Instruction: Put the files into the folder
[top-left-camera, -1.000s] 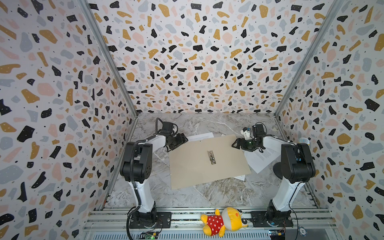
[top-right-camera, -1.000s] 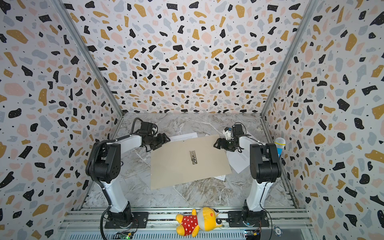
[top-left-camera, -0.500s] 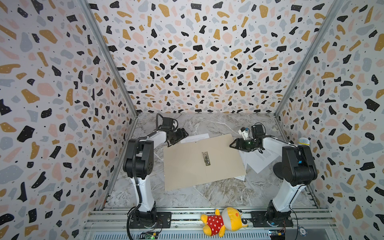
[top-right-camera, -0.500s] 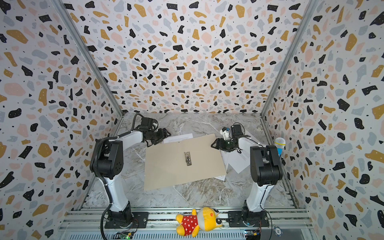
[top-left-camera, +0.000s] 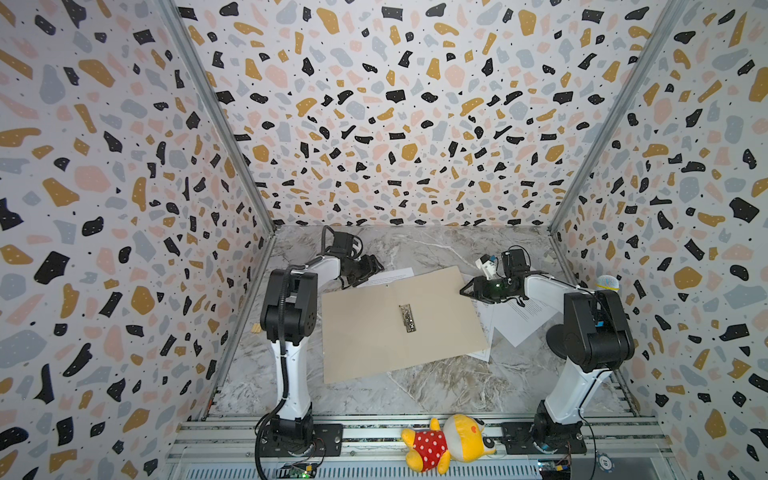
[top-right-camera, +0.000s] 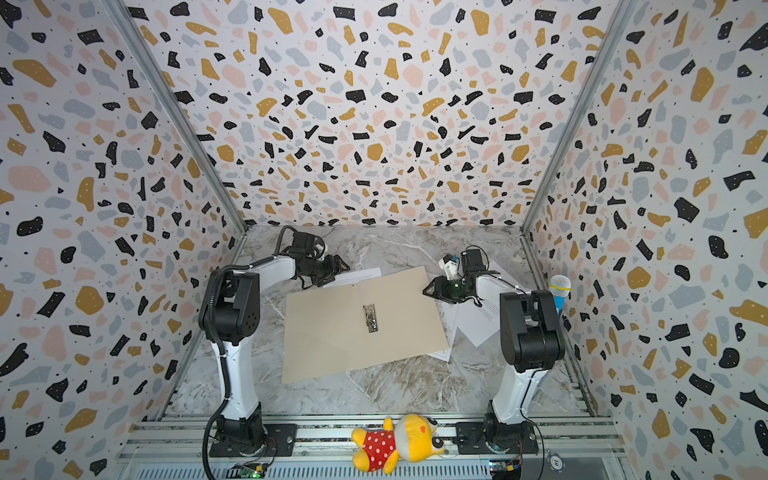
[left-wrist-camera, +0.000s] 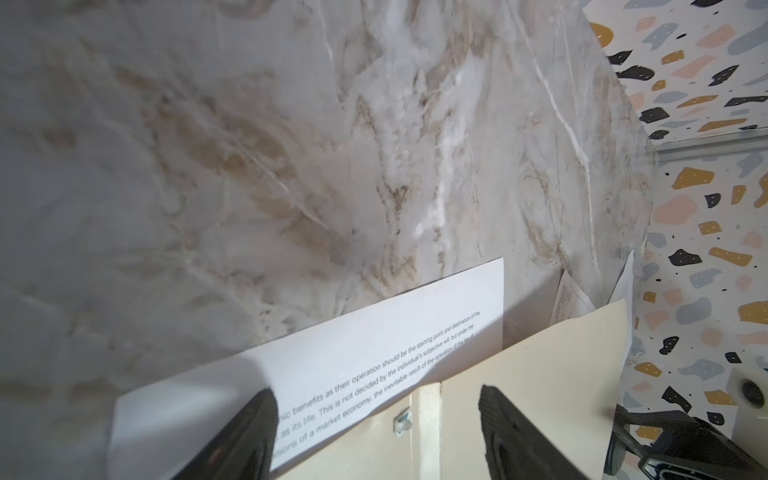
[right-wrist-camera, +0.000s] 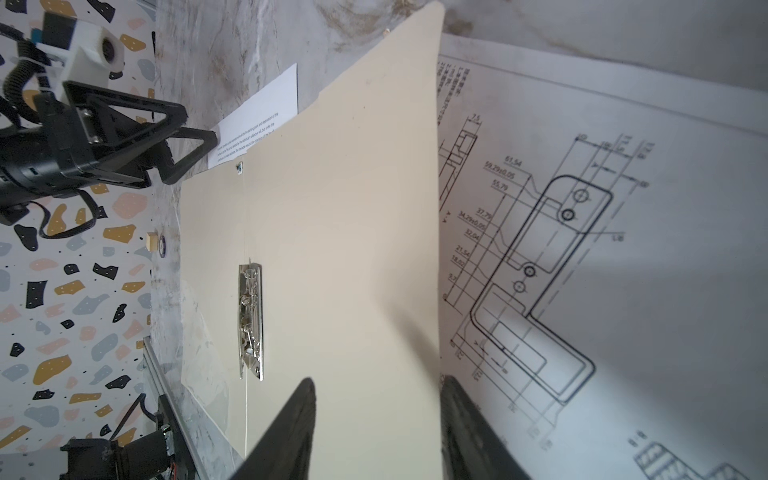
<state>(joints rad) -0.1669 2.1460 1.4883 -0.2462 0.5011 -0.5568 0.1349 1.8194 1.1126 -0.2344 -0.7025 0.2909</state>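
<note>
On the table (top-left-camera: 436, 386) the folder (top-left-camera: 449, 328) lies open and empty; the files (top-left-camera: 519, 324) are all outside it. A text sheet (top-left-camera: 392, 276) pokes from under its far edge, and the drawing sheet (right-wrist-camera: 582, 249) from under its right edge. The left end effector (top-left-camera: 374, 269) hovers wide open and empty at the text sheet. The right end effector (top-left-camera: 465, 291), jaws partly apart, straddles the folder's right edge and holds nothing. Shifting the folder left seems the step in hand; the next move calls for pinching one sheet alone. The clip (top-left-camera: 407, 319) is bare.

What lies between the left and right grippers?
Between left gripper and right gripper, both top views show the far edge of the folder and a text sheet poking out under it.
</note>
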